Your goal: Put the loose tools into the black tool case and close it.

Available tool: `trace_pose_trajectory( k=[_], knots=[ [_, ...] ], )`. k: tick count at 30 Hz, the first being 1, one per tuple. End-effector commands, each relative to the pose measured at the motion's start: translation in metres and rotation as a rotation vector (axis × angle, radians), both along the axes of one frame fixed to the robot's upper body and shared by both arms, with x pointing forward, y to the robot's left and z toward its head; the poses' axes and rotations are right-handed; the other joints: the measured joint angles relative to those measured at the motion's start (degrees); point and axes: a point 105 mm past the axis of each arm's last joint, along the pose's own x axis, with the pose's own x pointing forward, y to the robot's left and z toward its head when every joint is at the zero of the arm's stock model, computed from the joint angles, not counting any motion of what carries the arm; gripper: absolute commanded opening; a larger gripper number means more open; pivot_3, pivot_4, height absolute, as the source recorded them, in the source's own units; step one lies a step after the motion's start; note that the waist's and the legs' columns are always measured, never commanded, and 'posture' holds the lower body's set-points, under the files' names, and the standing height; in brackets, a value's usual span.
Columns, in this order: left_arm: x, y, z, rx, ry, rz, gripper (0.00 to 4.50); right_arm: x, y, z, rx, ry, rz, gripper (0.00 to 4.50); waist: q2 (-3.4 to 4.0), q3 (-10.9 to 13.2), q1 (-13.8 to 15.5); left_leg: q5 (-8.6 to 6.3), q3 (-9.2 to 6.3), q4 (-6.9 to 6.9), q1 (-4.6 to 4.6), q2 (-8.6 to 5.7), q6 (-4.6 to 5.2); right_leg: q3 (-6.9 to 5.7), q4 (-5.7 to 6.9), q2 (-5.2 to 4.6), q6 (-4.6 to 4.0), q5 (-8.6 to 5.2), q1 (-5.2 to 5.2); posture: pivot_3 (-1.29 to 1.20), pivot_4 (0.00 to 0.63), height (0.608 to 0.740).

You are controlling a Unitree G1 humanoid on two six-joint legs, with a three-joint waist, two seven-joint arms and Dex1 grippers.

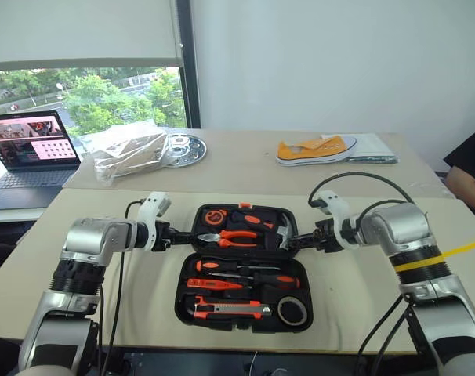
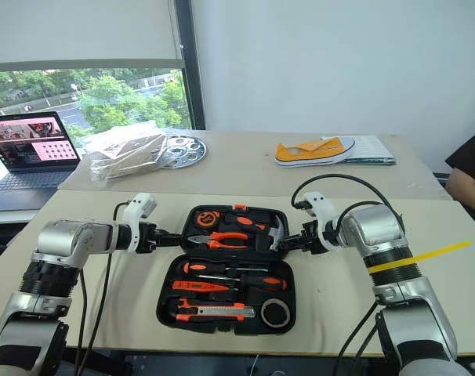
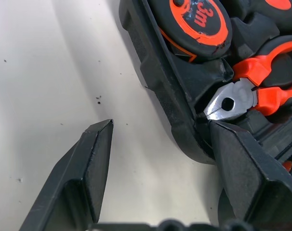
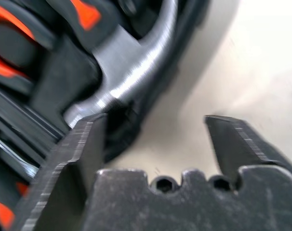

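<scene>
The black tool case lies open flat in the middle of the near table. Its near half holds two black-and-orange screwdrivers, the utility knife and the tape roll. The far half holds a tape measure, pliers and a hammer. My left gripper stands open at the far half's left edge, its fingers astride the rim. My right gripper stands open at the right edge beside the hammer head, one finger over the case, one over the table.
A laptop stands on a separate surface at the left; on the far table lie a crumpled clear plastic bag, a metal disc, a yellow shoe and papers. A person's arm shows at the right edge.
</scene>
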Motion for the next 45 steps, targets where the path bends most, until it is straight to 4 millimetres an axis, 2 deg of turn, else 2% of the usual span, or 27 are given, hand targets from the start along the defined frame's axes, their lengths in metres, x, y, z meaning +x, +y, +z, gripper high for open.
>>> trace_pose_trajectory(
  k=[1, 2, 6, 7, 8, 11, 15, 19, 21, 24, 26, 29, 32, 35, 37, 39, 41, 45],
  knots=[
    [0.001, 0.000, 0.003, 0.015, -0.015, 0.001, 2.37, 0.001, -0.016, -0.001, -0.047, 0.012, -0.063, 2.09, 0.00, 0.0, 0.1, 0.01, -0.01, 0.00, 0.00, -0.01, -0.01, 0.00, 0.02, -0.01, 0.00, 0.00, 0.00, 0.00, 0.150, 0.740],
    [0.001, 0.000, 0.002, 0.015, -0.014, 0.002, 1.89, 0.001, -0.017, -0.002, -0.043, 0.018, -0.072, 1.70, 0.00, 0.0, 0.2, 0.01, -0.01, 0.04, 0.01, 0.00, -0.01, 0.00, 0.09, -0.01, 0.00, 0.00, 0.02, 0.00, 0.150, 0.740],
    [0.001, -0.001, -0.002, 0.003, -0.008, 0.002, 0.50, 0.002, -0.016, -0.005, -0.036, 0.031, -0.078, 0.31, 0.00, 0.0, 0.2, 0.01, -0.03, 0.22, 0.04, -0.01, 0.00, 0.02, 0.15, -0.05, 0.00, 0.00, 0.10, 0.00, 0.150, 0.740],
    [0.001, -0.002, -0.002, -0.003, -0.007, 0.002, 0.24, 0.002, -0.016, -0.006, -0.035, 0.033, -0.078, 0.06, 0.00, 0.0, 0.3, 0.01, -0.03, 0.28, 0.05, 0.00, 0.00, 0.04, 0.12, -0.06, 0.00, 0.00, 0.11, 0.00, 0.150, 0.740],
    [0.002, -0.002, -0.002, -0.011, -0.008, 0.006, 0.11, 0.003, -0.015, -0.007, -0.033, 0.035, -0.079, 0.02, 0.00, 0.0, 0.3, 0.02, -0.02, 0.36, 0.07, -0.01, 0.01, 0.10, 0.11, -0.09, 0.00, 0.00, 0.11, 0.00, 0.150, 0.740],
    [0.007, 0.003, -0.003, -0.044, -0.027, 0.051, 0.11, 0.005, -0.009, -0.004, 0.017, 0.020, -0.070, 0.02, 0.01, 0.0, 0.3, 0.03, -0.04, 0.50, 0.10, 0.02, 0.04, 0.15, 0.23, -0.11, -0.03, 0.02, 0.15, 0.00, 0.150, 0.740],
    [0.013, 0.002, 0.021, -0.204, -0.161, 0.064, 0.11, 0.009, 0.015, 0.031, 0.146, -0.234, 0.106, 0.02, 0.00, 0.0, 0.2, 0.05, -0.07, 0.62, 0.09, 0.07, 0.05, 0.17, 0.28, -0.10, -0.09, 0.08, 0.16, 0.00, 0.150, 0.740],
    [0.013, 0.001, 0.043, -0.273, -0.375, 0.023, 0.11, 0.002, 0.024, 0.052, 0.063, -0.547, 0.308, 0.02, -0.02, 0.0, 0.1, 0.09, -0.01, 0.64, -0.03, 0.09, 0.00, 0.24, 0.29, -0.04, -0.13, 0.15, -0.02, 0.00, 0.150, 0.740],
    [0.008, 0.000, 0.048, -0.272, -0.456, -0.021, 0.11, -0.003, 0.026, 0.055, 0.008, -0.659, 0.389, 0.02, -0.01, 0.1, 0.1, 0.09, 0.02, 0.56, -0.07, 0.10, -0.01, 0.24, 0.26, -0.01, -0.14, 0.15, -0.10, 0.00, 0.150, 0.740],
    [-0.005, 0.001, 0.047, -0.252, -0.538, -0.072, 0.11, -0.012, 0.021, 0.050, -0.119, -0.831, 0.500, 0.02, -0.02, 0.1, 0.1, 0.09, 0.10, 0.31, -0.05, 0.09, -0.02, 0.23, 0.22, 0.00, -0.14, 0.15, -0.13, 0.00, 0.150, 0.740],
    [-0.019, 0.004, 0.043, -0.135, -0.680, -0.155, 0.11, -0.022, 0.013, 0.039, -0.264, -0.965, 0.603, 0.02, -0.02, 0.1, 0.1, 0.10, 0.16, 0.12, -0.03, 0.08, -0.03, 0.20, 0.17, 0.02, -0.13, 0.14, -0.13, 0.00, 0.150, 0.740],
    [-0.048, 0.002, 0.018, 0.119, -0.877, -0.388, 0.11, -0.039, 0.002, 0.014, -0.402, -1.052, 0.716, 0.02, -0.01, 0.1, 0.0, 0.10, 0.29, -0.23, 0.07, 0.08, -0.04, 0.17, -0.08, 0.03, -0.10, 0.10, -0.11, 0.00, 0.150, 0.740],
    [-0.065, 0.006, -0.011, 0.237, -0.897, -0.507, 0.11, -0.051, -0.004, -0.005, -0.497, -1.107, 0.812, 0.02, 0.02, 0.0, 0.0, 0.09, 0.83, -0.33, 0.16, 0.13, -0.05, 0.16, -0.16, 0.01, -0.11, 0.02, -0.08, 0.00, 0.150, 0.740],
    [-0.074, 0.012, -0.029, 0.341, -0.934, -0.574, 0.11, -0.060, -0.011, -0.021, -0.530, -1.118, 0.837, 0.02, 0.03, 0.0, 0.3, 0.08, 1.06, -0.33, 0.50, 0.19, -0.06, 0.28, -0.40, -0.04, -0.13, -0.06, 0.15, 0.00, 0.150, 0.740],
    [-0.077, 0.017, -0.040, 0.402, -0.930, -0.612, 0.00, -0.062, -0.017, -0.029, -0.545, -1.111, 0.831, 0.83, 0.04, 0.0, 0.4, 0.08, 1.11, -0.36, 0.90, 0.25, -0.07, 0.35, -0.41, -0.02, -0.16, -0.10, 0.53, 0.00, 0.150, 0.740],
    [-0.079, 0.022, -0.046, 0.403, -0.903, -0.603, 0.00, -0.064, -0.020, -0.036, -0.542, -1.088, 0.838, 1.43, 0.03, 0.0, 0.4, 0.05, 1.12, -0.57, 1.35, 0.36, -0.09, 0.36, -0.65, -0.02, -0.03, -0.25, 1.01, 0.00, 0.150, 0.740],
    [-0.078, 0.025, -0.047, 0.400, -0.898, -0.588, 0.00, -0.066, -0.022, -0.040, -0.556, -1.082, 0.854, 2.11, 0.03, 0.0, 0.3, 0.06, 1.00, -0.79, 1.36, 0.36, -0.01, 0.50, -0.67, -0.13, 0.14, -0.25, 0.91, 0.00, 0.150, 0.740],
    [-0.081, 0.038, -0.050, 0.383, -0.825, -0.581, 1.04, -0.072, -0.035, -0.043, -0.554, -1.045, 0.836, 3.46, 0.08, 0.0, 0.3, 0.07, 1.02, -0.78, 1.45, 0.44, 0.00, 0.56, -0.60, -0.06, -0.19, -0.02, 0.93, 0.00, 0.150, 0.740]
  ],
)
